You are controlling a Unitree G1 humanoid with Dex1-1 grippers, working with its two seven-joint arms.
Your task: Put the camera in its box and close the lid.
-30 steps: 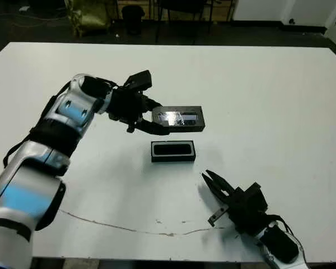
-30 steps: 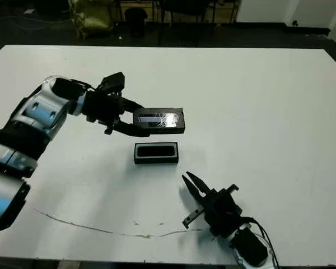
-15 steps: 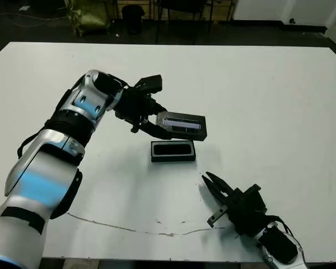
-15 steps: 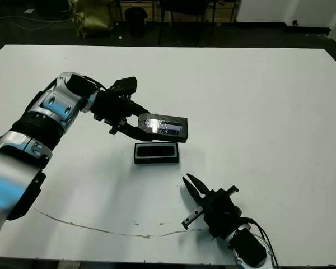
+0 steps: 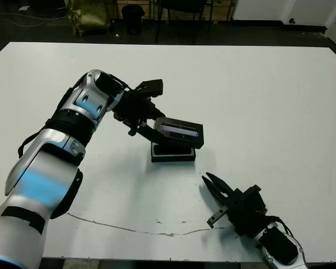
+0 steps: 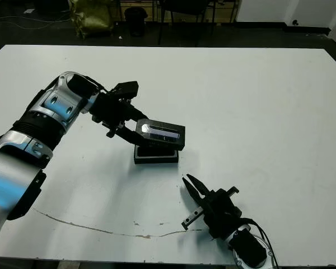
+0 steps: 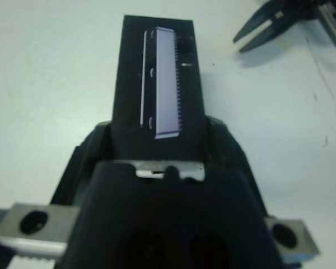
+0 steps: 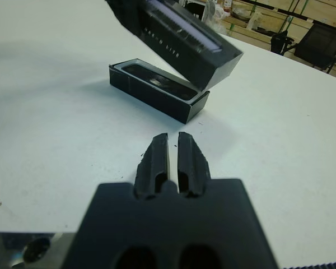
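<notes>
the left gripper [image 5: 148,126] clamps the lid [image 5: 179,133], tilted just above the box [image 8: 157,89] with the camera [image 8: 157,80] inside. closing is underway; next it needs levelling and lowering squarely. the right gripper [image 8: 172,159] rests nearly closed, empty.

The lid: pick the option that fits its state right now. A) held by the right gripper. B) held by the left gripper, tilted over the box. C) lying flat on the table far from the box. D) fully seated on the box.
B. The lid is clamped in the left gripper and slants above the box, one end lower than the other and not yet seated; the right gripper sits apart near the table's front, holding nothing.
</notes>
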